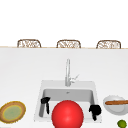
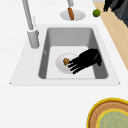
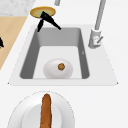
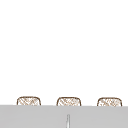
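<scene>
I read this as the approach stage of a reach into the sink [image 2: 25, 60]: nothing is grasped yet. The left hand [image 3: 46, 18] is released, its fingers straight and splayed, pointing down and inward over the sink's left end, near its front corner. From the left side its fingertips seem to lie on the white plate [image 3: 51, 71] right by the small brown lump [image 3: 61, 66]. The right side view corrects me, though. It puts the hand up at the rim and well apart from the plate, so I judge it to be hovering, not touching. The plate lies flat on the basin floor, roughly mid-basin and toward the right end, with the lump resting a little off its centre. To my mind, getting hold of that lump calls for bringing the hand along the basin and down below the rim. A narrow pinch would be needed, since a small round thing may roll on a smooth plate. The right hand [image 1: 95, 110] hangs at the sink's front right corner; whether it is released or clenched I cannot tell. In the front view a big red ball [image 1: 67, 115] sits between the two hands at the sink's front edge. The faucet [image 1: 67, 72] stands at the back edge.
</scene>
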### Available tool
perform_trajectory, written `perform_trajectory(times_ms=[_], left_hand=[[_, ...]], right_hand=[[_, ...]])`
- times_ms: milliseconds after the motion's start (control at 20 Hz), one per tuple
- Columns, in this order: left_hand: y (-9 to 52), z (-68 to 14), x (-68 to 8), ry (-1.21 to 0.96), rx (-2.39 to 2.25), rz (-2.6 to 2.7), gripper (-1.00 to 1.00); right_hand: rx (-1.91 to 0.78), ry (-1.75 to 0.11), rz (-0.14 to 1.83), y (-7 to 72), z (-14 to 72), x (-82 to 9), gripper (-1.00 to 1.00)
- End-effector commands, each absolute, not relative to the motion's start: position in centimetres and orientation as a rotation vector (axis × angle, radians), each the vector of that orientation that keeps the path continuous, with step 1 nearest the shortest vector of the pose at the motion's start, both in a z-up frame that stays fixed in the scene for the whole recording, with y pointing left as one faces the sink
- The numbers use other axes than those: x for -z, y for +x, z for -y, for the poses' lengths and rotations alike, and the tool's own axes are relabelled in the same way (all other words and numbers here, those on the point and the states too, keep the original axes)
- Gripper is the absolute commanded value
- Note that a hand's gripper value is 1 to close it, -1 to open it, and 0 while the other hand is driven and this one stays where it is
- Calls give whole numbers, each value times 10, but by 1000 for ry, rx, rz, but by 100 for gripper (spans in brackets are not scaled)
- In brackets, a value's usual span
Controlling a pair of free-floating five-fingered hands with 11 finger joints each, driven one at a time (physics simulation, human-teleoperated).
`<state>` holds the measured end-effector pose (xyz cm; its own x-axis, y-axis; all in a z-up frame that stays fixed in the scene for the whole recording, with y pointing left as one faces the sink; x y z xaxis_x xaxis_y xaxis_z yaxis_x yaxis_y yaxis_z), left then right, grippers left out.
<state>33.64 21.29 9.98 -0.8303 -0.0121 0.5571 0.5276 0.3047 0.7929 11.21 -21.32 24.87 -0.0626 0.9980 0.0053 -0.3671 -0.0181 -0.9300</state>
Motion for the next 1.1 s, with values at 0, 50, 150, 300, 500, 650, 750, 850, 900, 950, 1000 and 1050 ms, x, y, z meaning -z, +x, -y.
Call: perform_trajectory(times_ms=[0,50,150,300,500,650,750,850,900,950,1000,1050], left_hand=[[336,-213,-100,-458,1548,2112,-100],[336,-214,-100,-457,1549,2112,-100],[337,-197,-96,-472,1594,2137,-100],[344,-181,-86,-488,1586,2096,-100],[345,-162,-75,-518,1579,2067,-100],[348,-145,-65,-513,1573,2063,-100],[351,-132,-57,-503,1560,2057,-100],[355,-120,-48,-495,1560,2052,-100],[358,-114,-43,-491,1562,2049,-100],[360,-108,-38,-488,1565,2047,-100],[363,-102,-33,-483,1571,2046,-100],[366,-97,-28,-474,1579,2039,-100]], right_hand=[[-1414,-901,967,112,213,-249,0],[-1414,-901,967,112,213,-249,0],[-1414,-901,967,112,213,-249,0],[-1414,-901,967,112,213,-249,0],[-1414,-901,967,112,213,-249,0],[-1414,-901,967,112,213,-249,0],[-1414,-901,967,112,213,-249,0],[-1414,-901,967,112,213,-249,0],[-1414,-901,967,112,213,-249,0],[-1414,-901,967,112,213,-249,0],[-1414,-901,967,112,213,-249,0],[-1414,-901,967,112,213,-249,0]])
